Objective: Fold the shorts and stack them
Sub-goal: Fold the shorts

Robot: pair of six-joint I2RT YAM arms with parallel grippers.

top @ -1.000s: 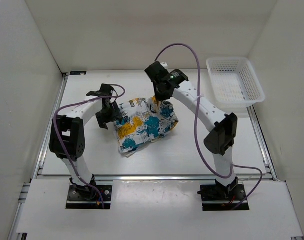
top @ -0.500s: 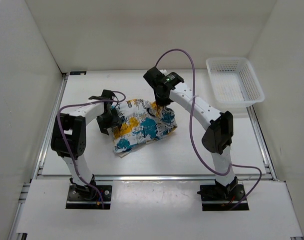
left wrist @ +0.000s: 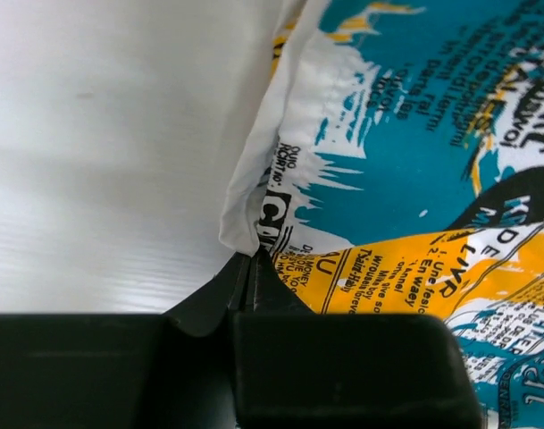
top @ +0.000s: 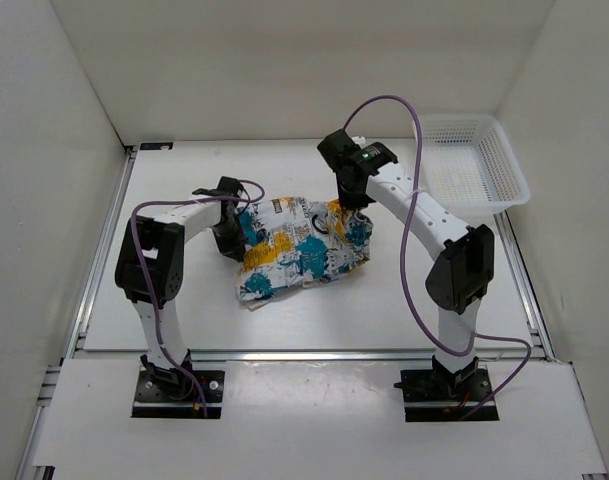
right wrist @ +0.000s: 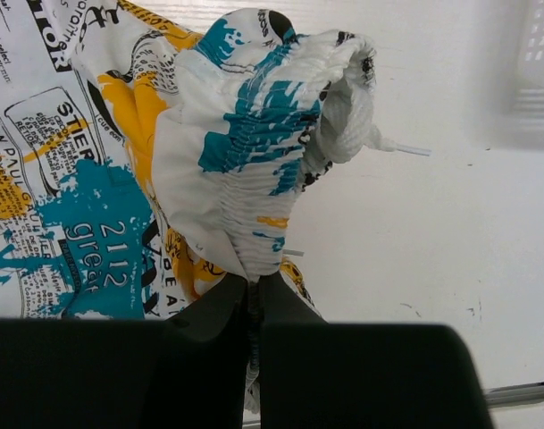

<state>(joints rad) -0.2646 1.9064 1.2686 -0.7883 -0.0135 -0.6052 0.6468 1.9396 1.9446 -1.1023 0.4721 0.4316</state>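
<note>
- The left gripper (left wrist: 250,268) has its two black fingers pressed together on a folded edge of the shorts (left wrist: 405,161). The white hem rises straight out of the closed tips.
- Ahead and to the right of those tips, the cloth spreads out in teal and orange-yellow patches with black lettering. To their left, the white table (left wrist: 102,134) shows.
- The right gripper (right wrist: 252,290) pinches the gathered elastic waistband. Just beyond its tips the waistband bunches into a rounded, ribbed hump.
- Left of that gripper, the rest of the printed fabric lies flatter on the table. To its right, a thin white strand (right wrist: 401,147) sticks out of the bunched waistband over the white surface.
- In the view from above, the shorts lie crumpled between the two grippers. The left gripper holds them at their left edge and the right gripper holds them at their far right corner.
- The white mesh basket (top: 472,165) stands to the right of the right gripper and a little beyond it, well apart from the shorts.
- A purple cable (top: 384,97) arcs high over the right arm.
</note>
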